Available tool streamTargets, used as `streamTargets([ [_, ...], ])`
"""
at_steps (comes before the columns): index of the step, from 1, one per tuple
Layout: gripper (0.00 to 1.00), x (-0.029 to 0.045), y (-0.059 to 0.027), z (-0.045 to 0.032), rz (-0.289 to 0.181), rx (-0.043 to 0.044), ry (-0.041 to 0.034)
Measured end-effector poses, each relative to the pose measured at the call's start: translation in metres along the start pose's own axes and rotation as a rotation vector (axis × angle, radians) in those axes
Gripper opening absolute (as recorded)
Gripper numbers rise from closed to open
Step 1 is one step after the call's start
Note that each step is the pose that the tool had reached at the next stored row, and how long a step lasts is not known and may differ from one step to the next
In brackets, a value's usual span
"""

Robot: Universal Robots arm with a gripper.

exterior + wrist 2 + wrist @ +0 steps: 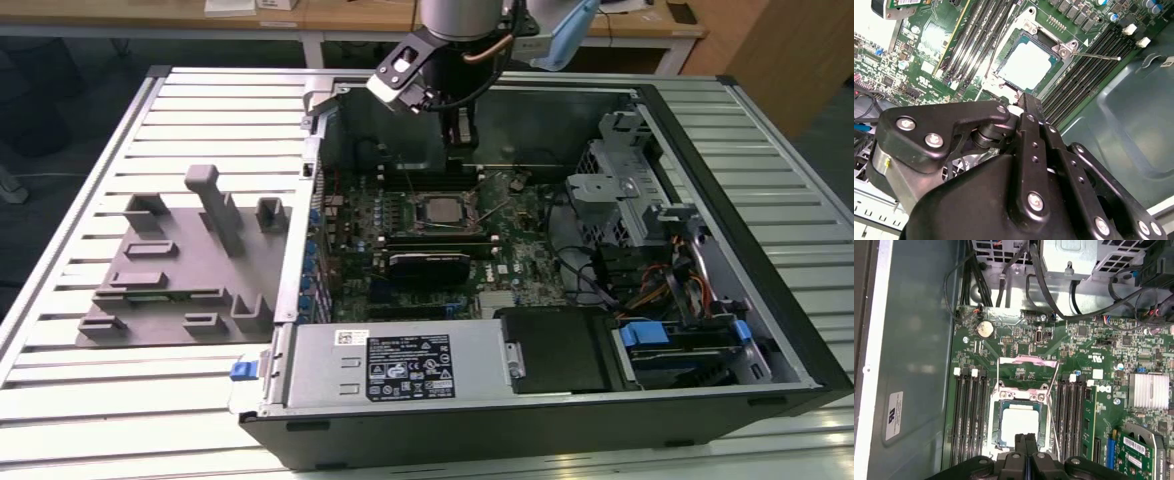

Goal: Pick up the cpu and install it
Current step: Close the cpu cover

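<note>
Gripper (461, 160): hangs inside the case (534, 435) above the board (1094, 355). Its fingers are pressed together with nothing between them, so it's empty.
Tips: in both wrist views they line up over one edge of the cpu (1019, 424). From the exterior view they look clear of it, not touching.
Cpu: lies flat in the socket (995, 405), silver top up. It looks square in the frame as far as I can tell, so I'd call the drop-in part done.
Socket: the load plate (1027, 360) stands flipped open and the lever (1099, 56) sticks out to the side. Nothing clamps the chip down.
Around it: RAM slots (970, 415) run along both sides. The grey fixture blocks (174, 270) sit on the table (107, 400) outside the case, on the exterior view's left.
Risk, nudge: the chip is loose, so closed tips dropping onto that edge could tilt or slide it. The socket pins underneath wouldn't forgive that.
Risk, seating: if a corner rides on the frame, any push down bends pins. I can't confirm all four corners from here.
Risk, snag: the lever and open plate stand close to the fingers, so a sideways move could catch them.
Risk, case wall: the arm works in tight near the case wall, with little room for a sloppy path.
</note>
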State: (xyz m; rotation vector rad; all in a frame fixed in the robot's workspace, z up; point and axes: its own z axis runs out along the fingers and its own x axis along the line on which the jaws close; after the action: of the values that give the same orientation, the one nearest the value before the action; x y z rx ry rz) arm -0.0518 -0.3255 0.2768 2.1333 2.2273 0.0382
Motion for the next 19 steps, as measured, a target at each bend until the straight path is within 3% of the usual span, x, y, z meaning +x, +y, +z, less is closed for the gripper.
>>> streamTargets([
  [5,0.11,-0.0001,0.0012,-0.0003,0.000,0.0003,-0.0004],
  [19,0.11,-0.0008,0.0190,0.0008,0.000,0.0002,-0.0002],
])
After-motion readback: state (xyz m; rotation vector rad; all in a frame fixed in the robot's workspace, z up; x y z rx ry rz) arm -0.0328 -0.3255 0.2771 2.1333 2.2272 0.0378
